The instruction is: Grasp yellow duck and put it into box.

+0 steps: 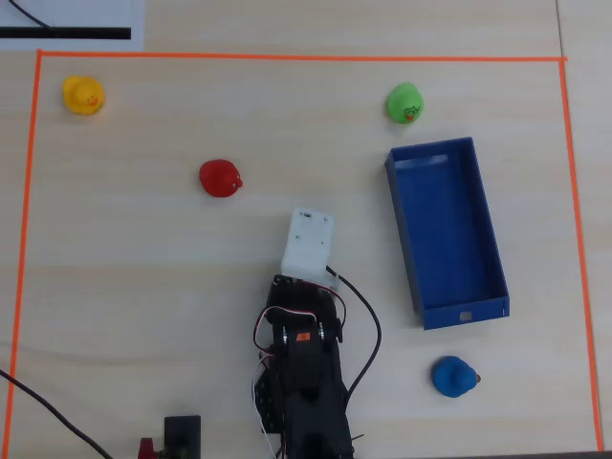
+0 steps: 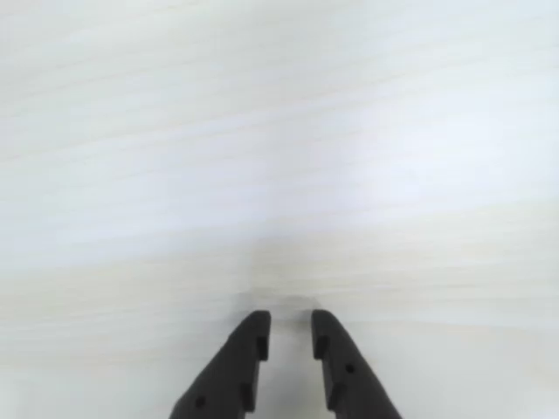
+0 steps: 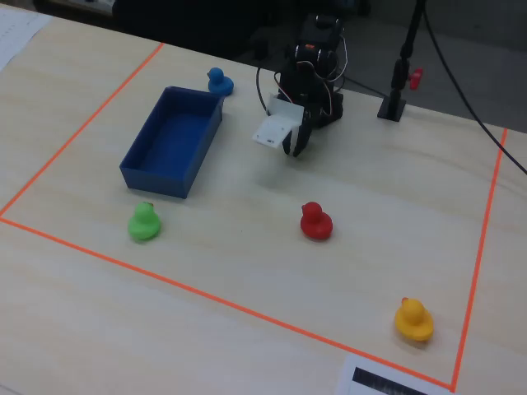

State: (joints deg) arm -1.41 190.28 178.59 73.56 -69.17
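Hand [image 2: 290, 327] hangs low over bare tabletop [image 2: 279, 157], fingers a narrow gap apart and empty, tucked near the arm's base, while the yellow duck [image 1: 83, 95] sits well apart and the box [image 1: 421, 244] waits unfilled.

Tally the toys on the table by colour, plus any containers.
yellow duck: 1
red duck: 1
green duck: 1
blue duck: 1
blue box: 1, nothing inside
Total: 5 things, 4 ducks and 1 box.
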